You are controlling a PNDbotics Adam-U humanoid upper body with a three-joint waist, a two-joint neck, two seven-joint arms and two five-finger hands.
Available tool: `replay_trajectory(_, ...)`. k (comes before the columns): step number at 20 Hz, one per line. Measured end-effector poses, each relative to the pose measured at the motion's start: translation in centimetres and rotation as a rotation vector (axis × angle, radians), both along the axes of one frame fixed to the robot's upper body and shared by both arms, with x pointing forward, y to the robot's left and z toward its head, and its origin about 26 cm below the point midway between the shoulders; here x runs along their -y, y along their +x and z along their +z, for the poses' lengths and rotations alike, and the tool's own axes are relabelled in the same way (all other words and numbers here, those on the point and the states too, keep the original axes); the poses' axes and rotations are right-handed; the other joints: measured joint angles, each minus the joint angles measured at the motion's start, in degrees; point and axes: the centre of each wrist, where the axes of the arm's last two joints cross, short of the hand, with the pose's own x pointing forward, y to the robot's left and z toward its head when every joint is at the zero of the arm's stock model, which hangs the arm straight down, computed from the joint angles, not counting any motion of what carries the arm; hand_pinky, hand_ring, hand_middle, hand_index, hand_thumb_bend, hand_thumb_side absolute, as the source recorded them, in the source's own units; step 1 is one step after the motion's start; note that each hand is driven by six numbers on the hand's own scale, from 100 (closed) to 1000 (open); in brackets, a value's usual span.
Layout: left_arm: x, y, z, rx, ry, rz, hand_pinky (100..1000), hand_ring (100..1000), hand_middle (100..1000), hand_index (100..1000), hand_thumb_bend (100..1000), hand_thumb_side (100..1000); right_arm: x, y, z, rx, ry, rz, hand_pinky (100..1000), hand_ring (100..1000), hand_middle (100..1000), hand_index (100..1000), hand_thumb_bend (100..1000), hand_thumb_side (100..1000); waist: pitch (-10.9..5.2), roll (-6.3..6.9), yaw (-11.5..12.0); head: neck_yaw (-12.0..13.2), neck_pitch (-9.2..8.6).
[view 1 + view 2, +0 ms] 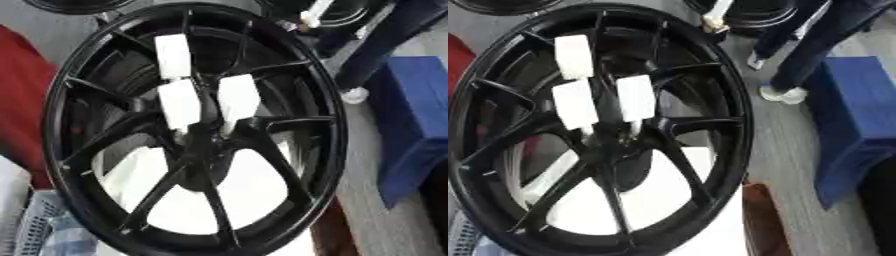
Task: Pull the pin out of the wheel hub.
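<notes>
Wheel hub (203, 137) fills my view, white blocks (238, 96) at 12 o'clock. Neither hand shows, so I cannot tell their grasp; pin removal looks unstarted.

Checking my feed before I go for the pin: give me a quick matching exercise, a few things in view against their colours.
Things:
1. wheel
2. blocks standing at the wheel's centre
3. box at the right
4. basket at the lower left

Colours:
a. blue
b. pale grey lattice
c. black
d. white

Pairs: 1-c, 2-d, 3-a, 4-b. Neither hand shows in either view.
</notes>
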Motion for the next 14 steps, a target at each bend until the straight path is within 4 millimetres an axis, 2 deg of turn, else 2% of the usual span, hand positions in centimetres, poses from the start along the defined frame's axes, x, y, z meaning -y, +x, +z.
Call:
replay_trajectory(4,-0.2,0.0,0.0,0.005,-0.004,0.016,749,599,515,720,415,588,4.1,-1.3,-2.1,0.077,0.07,-0.185,842,625,488,636,100,100,-0.14,1.35,-1.94,1.93,-0.01)
replay_trajectory(5,-0.2,-0.1,0.0,0.005,-0.005,0.019,748,599,515,720,415,588,5.0,-1.6,-2.8,0.091,0.074,-0.232,851,653,536,683,163,100,-0.16,1.7,-2.35,2.32,-0.01)
replay_trajectory(6,-0.3,-0.1,0.0,0.006,-0.006,0.023,748,599,515,720,415,588,5.9,-1.9,-3.6,0.102,0.076,-0.281,853,658,547,690,173,100,-0.18,2.02,-2.71,2.65,-0.01)
replay_trajectory(7,-0.3,-0.1,0.0,0.007,-0.007,0.026,748,599,515,720,414,588,6.6,-2.2,-4.6,0.108,0.078,-0.328,878,719,661,762,244,100,-0.21,2.29,-3.0,2.92,-0.01)
replay_trajectory(8,-0.4,-0.1,-0.1,0.007,-0.007,0.027,748,599,515,720,414,588,7.3,-2.5,-5.6,0.11,0.078,-0.372,881,728,677,772,253,100,-0.25,2.48,-3.16,3.16,-0.01)
replay_trajectory(9,-0.4,-0.1,-0.1,0.007,-0.007,0.029,748,599,515,720,413,588,7.8,-2.8,-6.8,0.105,0.075,-0.409,909,791,781,849,314,231,-0.26,2.68,-3.29,3.37,-0.01)
replay_trajectory(10,-0.4,-0.1,-0.1,0.006,-0.008,0.03,748,599,516,720,413,588,8.3,-3.2,-7.9,0.097,0.071,-0.443,917,814,817,873,318,290,-0.28,2.84,-3.37,3.57,-0.01)
replay_trajectory(12,-0.4,-0.1,-0.3,0.003,-0.009,0.032,748,600,516,720,413,588,8.9,-3.7,-9.8,0.085,0.064,-0.501,923,820,831,880,295,328,-0.45,3.22,-3.44,3.86,-0.02)
replay_trajectory(14,-0.4,-0.1,-0.3,0.002,-0.008,0.033,748,600,516,720,413,588,9.2,-4.1,-11.2,0.081,0.071,-0.543,924,820,830,879,292,329,-0.58,3.48,-3.53,3.98,-0.02)
